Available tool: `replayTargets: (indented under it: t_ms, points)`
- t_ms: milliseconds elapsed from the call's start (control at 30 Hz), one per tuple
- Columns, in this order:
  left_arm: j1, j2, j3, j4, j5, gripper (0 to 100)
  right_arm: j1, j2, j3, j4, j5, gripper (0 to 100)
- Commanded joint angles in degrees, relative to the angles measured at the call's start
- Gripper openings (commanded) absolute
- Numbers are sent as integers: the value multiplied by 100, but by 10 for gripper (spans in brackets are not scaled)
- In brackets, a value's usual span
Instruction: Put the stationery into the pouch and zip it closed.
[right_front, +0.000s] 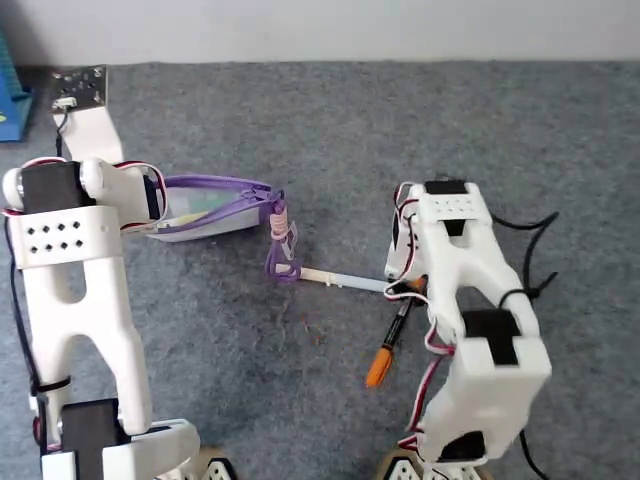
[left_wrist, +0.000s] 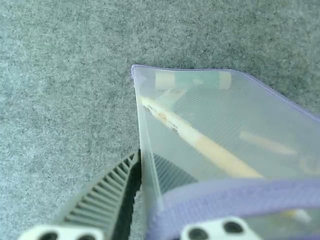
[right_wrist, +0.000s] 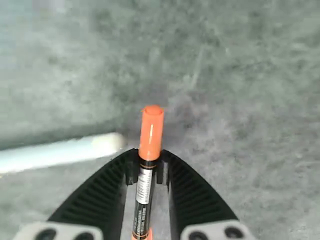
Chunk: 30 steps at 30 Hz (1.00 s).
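Left arm stands at the left side of the grey tabletop (right_front: 300, 120). Left claw (left_wrist: 142, 170) is clamped on one end of the pouch (right_front: 215, 210), one ribbed finger (left_wrist: 107, 200) outside the clear wall, the other dimly seen through it. Pouch: transparent, purple zip band along its upper edge, lying just right of the left arm with its mouth end pointing to the middle of the tabletop. Inside, per left wrist view: a yellowish pencil-like stick (left_wrist: 210, 147) lying slantwise and a pale green piece (left_wrist: 192, 80) at the far end. Purple strap (right_front: 282, 250) hangs off the pouch's right end onto the tabletop. Just right of the strap a pale pen (right_front: 345, 281) lies flat, its far end near the right arm. Orange marker (right_front: 385, 350): black body, orange end, gripped in the right claw (right_wrist: 148, 162), both fingers closed on the barrel, orange end sticking out past the fingertips. Cannot tell whether the marker touches the tabletop
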Motion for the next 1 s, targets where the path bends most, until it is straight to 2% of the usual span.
replayTargets:
  t_ms: [0,233,467,633,800,967]
  points:
    - [0,0,-13,149,53,11,-22,-1305,-202,374,360,8]
    - [26,18,-13,149,53,11,-576,-3890,-211,804,1029,8]
    - [26,18,-13,149,53,11,-1701,-5578,-475,171,1275,8]
    - [26,18,-13,149,53,11,-2501,-5710,-809,-980,1275,8]
    - [26,26,-13,149,53,11,-3292,-5578,-695,-2782,1327,8]
    - [26,26,-13,149,53,11,-3670,-5077,-325,-4576,2189,8]
